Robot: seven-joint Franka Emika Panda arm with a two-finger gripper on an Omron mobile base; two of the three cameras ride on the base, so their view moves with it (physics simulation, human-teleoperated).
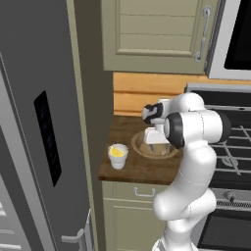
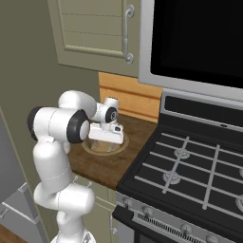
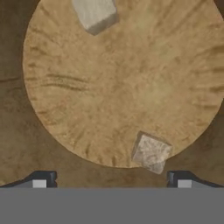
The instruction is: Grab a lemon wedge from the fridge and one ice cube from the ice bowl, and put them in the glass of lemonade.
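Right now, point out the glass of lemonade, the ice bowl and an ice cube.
glass of lemonade [image 1: 117, 156], left base view, its side wall.
ice bowl [image 1: 138, 145], left base view, left rim.
ice cube [image 3: 152, 153], hand view, top face.

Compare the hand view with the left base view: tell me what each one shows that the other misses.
Hand view alone: two ice cubes, one near the open gripper, another at the far rim. Left base view alone: the glass of lemonade with a lemon wedge in it, the open fridge, the stove. Both: the ice bowl on the wooden counter, under the hand.
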